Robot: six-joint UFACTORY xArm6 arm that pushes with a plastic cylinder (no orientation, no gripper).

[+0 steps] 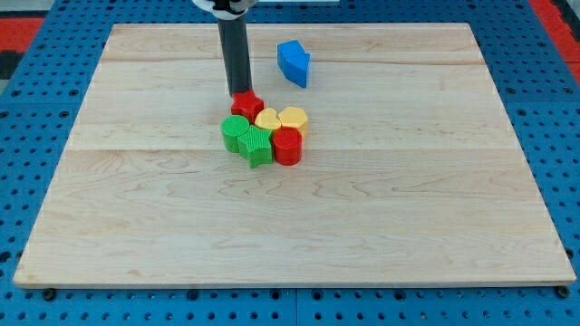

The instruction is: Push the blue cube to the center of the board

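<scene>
Blue is the colour I am after. The blue cube (294, 62) sits near the view's top, a little right of the middle, on the pale wood counter (136, 226). It sits against a blue triangular block, apart from the other blocks.

I have no jaws at all, so nothing opens or shuts and I hold nothing. I only have a dark rod, and my tip (240, 93) is down at the top edge of a bunch of blocks. It looks to be touching the red block (246, 105) at the top of that bunch.

From my tip, the blue cube lies up and to the view's right, not far off. The middle of the board is below the cube, about where the bunch sits. So I think I must go round to the cube's far side, then push it down the view.

In the bunch are two yellow blocks (281, 119), two green blocks (247, 140) and a red cylinder (287, 146), all packed close. No box or bowl is here.
</scene>
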